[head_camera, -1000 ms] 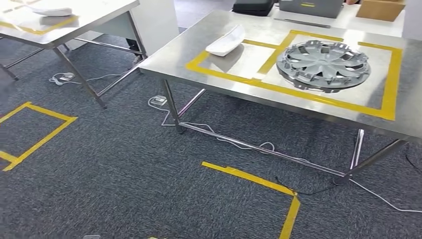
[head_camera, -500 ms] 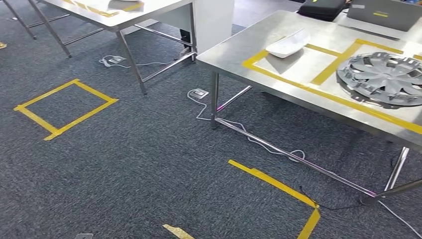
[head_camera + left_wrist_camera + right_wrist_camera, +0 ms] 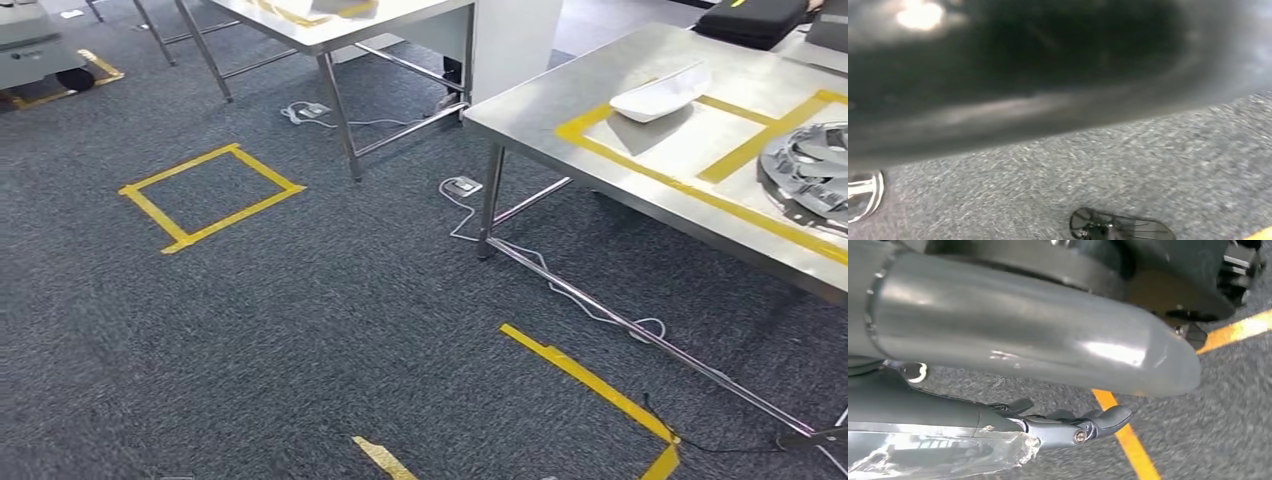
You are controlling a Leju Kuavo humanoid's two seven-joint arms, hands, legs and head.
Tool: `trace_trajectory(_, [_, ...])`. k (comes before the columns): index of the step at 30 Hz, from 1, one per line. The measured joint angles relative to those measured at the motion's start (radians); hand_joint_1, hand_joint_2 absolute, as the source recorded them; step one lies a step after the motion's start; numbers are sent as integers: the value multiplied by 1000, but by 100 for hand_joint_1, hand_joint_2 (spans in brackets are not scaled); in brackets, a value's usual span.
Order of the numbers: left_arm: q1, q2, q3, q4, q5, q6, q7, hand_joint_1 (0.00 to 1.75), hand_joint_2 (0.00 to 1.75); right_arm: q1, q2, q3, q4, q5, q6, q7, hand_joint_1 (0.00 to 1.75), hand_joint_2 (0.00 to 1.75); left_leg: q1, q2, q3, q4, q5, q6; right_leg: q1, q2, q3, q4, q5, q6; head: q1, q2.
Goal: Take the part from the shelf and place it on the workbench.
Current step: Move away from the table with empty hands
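Note:
A steel workbench (image 3: 560,120) marked with yellow tape boxes stands at the right of the head view. A white curved part (image 3: 660,93) lies in one taped box, and a grey wheel cover (image 3: 810,175) lies in the box beside it, cut off by the picture's edge. In the right wrist view my right hand (image 3: 1013,355) hangs over the carpet. Its thick grey thumb and dark fingers (image 3: 1098,422) are apart, with nothing between them. The left wrist view is blurred, showing carpet.
A second steel table (image 3: 330,25) stands at the back, with a white pillar (image 3: 515,40) beside it. Cables and floor sockets (image 3: 460,186) lie by the table legs. Yellow tape squares (image 3: 210,195) mark the grey carpet. A grey machine (image 3: 35,45) sits at the far left.
The whole picture has shifted: the camera has turned left, so the workbench now sits further right and more carpet and the taped square are in view.

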Motion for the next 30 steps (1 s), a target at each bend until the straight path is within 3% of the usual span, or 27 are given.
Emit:
trace_trajectory(2, [-3, 1, 0, 0, -12, 1, 14, 0, 0, 1, 0, 0, 0, 3, -2, -2, 0, 0, 8, 20, -54, 125, -57, -11, 1, -35, -3, 1, -1, -1, -2, 0])
trace_trajectory(3, [-2, 2, 0, 0, -20, 2, 25, 0, 0, 0, 0, 0, 0, 6, -3, -3, 0, 0, 12, 23, -64, 153, -61, -16, 1, -51, -4, 1, -1, 0, -2, 0])
trace_trajectory(4, [0, 4, 0, 0, -30, 2, 37, 0, 0, -2, 0, 1, 0, 9, -6, -5, 0, 0, 16, 27, -54, 143, -47, -20, 1, -65, -5, 1, -2, 1, -3, 0])
trace_trajectory(6, [3, 9, 0, 0, -48, 2, 58, 0, 0, -5, 0, 1, 0, 13, -10, -9, 0, 0, 22, 53, 15, 25, 14, -25, 0, -89, -1, 2, -5, 6, -3, 0])
trace_trajectory(8, [0, 13, -1, 0, -64, 1, 67, 0, 0, -8, -1, 2, 0, 15, -15, -9, 0, 0, 19, 88, 78, -90, 48, -18, 5, -111, -1, 7, -12, 19, -4, 0])
trace_trajectory(9, [-2, 15, -1, 0, -70, 1, 68, 0, 0, -8, -2, 2, 0, 14, -17, -5, 0, 0, 16, 97, 90, -116, 49, -10, 8, -121, -1, 8, -16, 26, -4, 0])
trace_trajectory(11, [1, 16, -2, 0, -80, 0, 62, 0, 0, -10, -3, 1, 0, 12, -20, 9, 0, 0, 11, 81, 90, -121, 45, 9, 7, -140, 7, 7, -21, 38, -3, 0])
trace_trajectory(12, [5, 16, -2, 0, -86, 1, 55, 0, 0, -12, -3, 1, 0, 10, -21, 18, 0, 0, 11, 72, 91, -122, 47, 16, 4, -136, 9, 11, -27, 43, -3, 0])
trace_trajectory(14, [5, -5, -2, 1, -102, 35, 39, 0, 0, -11, -3, 0, 0, 2, -26, 41, 0, 0, 12, 53, 91, -126, 52, 31, 0, -88, -15, 72, -68, 52, 0, 0])
trace_trajectory(16, [-8, -56, -3, 1, -115, 118, 38, 0, 0, -4, -2, -4, 0, -6, -37, 62, 0, 0, 10, 30, 88, -126, 55, 42, -2, -34, -84, 211, -135, 55, 3, 0])
trace_trajectory(17, [-17, -86, -3, 1, -117, 158, 39, 0, 0, 0, -1, -6, 0, -9, -41, 69, 0, 0, 7, 16, 86, -125, 56, 45, -2, -23, -119, 277, -157, 54, 4, 0])
trace_trajectory(18, [-25, -113, -3, 1, -118, 184, 39, 0, 0, 4, -1, -9, 0, -11, -44, 73, 0, 0, 4, 0, 86, -125, 56, 47, -1, -19, -142, 314, -159, 52, 4, 0])
trace_trajectory(19, [-29, -136, -4, 2, -117, 196, 36, 0, 0, 7, -1, -12, 0, -11, -43, 74, 0, 0, 2, -15, 87, -125, 56, 47, 1, -15, -148, 311, -141, 49, 4, 0])
trace_trajectory(20, [-33, -155, -4, 3, -117, 200, 31, 0, 0, 9, -1, -14, 0, -12, -41, 73, 0, 0, 0, -29, 89, -125, 56, 47, 2, -9, -135, 267, -104, 44, 4, 0])
trace_trajectory(22, [-38, -177, -4, 5, -113, 198, 22, 0, 0, 10, -1, -16, 0, -11, -35, 72, 0, 0, -1, -51, 93, -125, 56, 47, 4, 16, -85, 140, -25, 34, 5, 0])
trace_trajectory(23, [-41, -182, -4, 5, -111, 197, 18, 0, 0, 11, -1, -17, 0, -10, -31, 72, 0, 0, -3, -59, 92, -124, 55, 45, 3, 38, -62, 86, -4, 31, 4, 0])
trace_trajectory(25, [-48, -187, -3, 5, -105, 194, 11, 0, 0, 11, -1, -18, 0, -3, -19, 72, 0, 0, -4, -75, 86, -121, 55, 39, 0, 64, -39, 36, 4, 29, 3, 0])
trace_trajectory(27, [-53, -187, 0, 5, -95, 195, 6, 0, 0, 11, -3, -17, 0, 13, 2, 72, 0, 0, -2, -95, 78, -120, 59, 28, -1, 56, -32, 26, 3, 27, 3, 0])
trace_trajectory(28, [-53, -186, 3, 5, -91, 196, 6, 0, 0, 11, -4, -17, 0, 20, 12, 72, 0, 0, -2, -93, 75, -117, 57, 23, -2, 45, -31, 24, 5, 23, 3, 0])
trace_trajectory(30, [-52, -186, 10, 5, -87, 196, -1, 0, 0, 11, -7, -15, 0, 27, 26, 70, 0, 0, -3, -50, 54, -73, 25, 13, -5, 19, -27, 16, 8, 12, -3, 0])
